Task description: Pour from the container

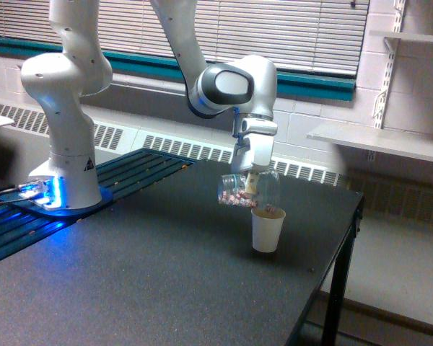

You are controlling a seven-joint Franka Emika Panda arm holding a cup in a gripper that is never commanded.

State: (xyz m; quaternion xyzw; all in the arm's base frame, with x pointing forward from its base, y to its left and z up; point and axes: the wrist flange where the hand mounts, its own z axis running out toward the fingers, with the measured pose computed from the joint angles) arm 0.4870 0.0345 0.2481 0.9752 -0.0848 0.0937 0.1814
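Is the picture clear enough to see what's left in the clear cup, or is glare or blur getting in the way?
Exterior view: soft and low-resolution, so the clear cup in the gripper shows only a brownish-pink smudge, individual bits unreadable; no strong glare on it, though its see-through walls fade into the background; blue glow at the arm's base tints the exterior view's left; the paper cup below is evenly lit, its contents hard to make out.

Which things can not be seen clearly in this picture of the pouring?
- Inside of the paper cup: the exterior view looks from the side, so its wall hides how full it is.
- Mouth of the clear plastic cup: too blurred to tell if bits are falling.
- Fingers of the hand: too small and overlapped by the cup.
- Robot arm: its upper part is cut off by the top edge.
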